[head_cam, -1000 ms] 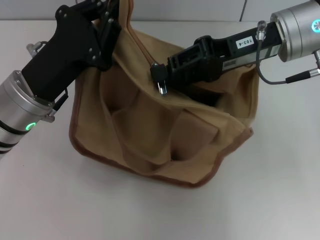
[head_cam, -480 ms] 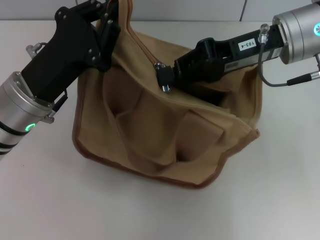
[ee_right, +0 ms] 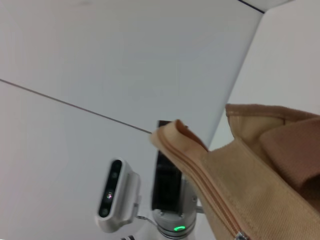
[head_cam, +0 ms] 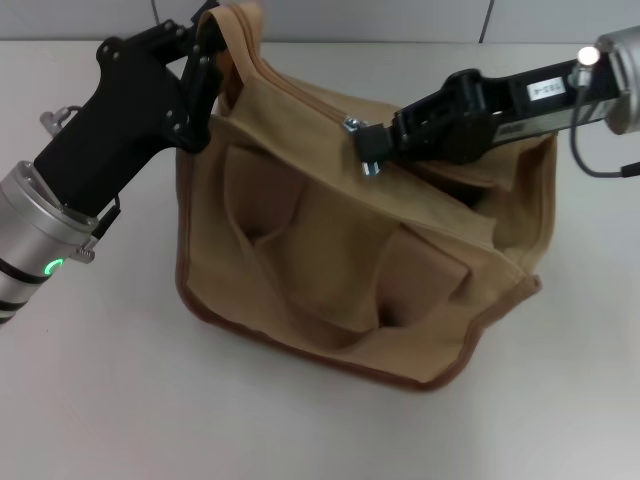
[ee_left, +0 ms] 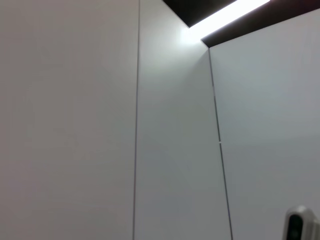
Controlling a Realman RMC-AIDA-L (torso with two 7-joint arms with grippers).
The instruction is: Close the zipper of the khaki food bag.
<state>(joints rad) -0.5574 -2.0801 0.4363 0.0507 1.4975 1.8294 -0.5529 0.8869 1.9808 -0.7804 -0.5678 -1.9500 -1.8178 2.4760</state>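
Khaki food bag [head_cam: 350, 250] sits mid-counter [head_cam: 100, 400]. My left end effector [head_cam: 205, 50] clamps the bag's top far-left corner. My right end effector [head_cam: 372, 150] pinches the zipper [head_cam: 300, 85] slider, roughly midway along the bag's top.

White table [head_cam: 120, 400] (bare); grey wall [ee_left: 75, 125]

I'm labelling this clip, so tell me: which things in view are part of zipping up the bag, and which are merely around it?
Part of the job:
khaki food bag
zipper, slider at the right gripper
left gripper, gripping the bag's far left corner
right gripper, shut on the slider

Merely around:
white table
wall panels
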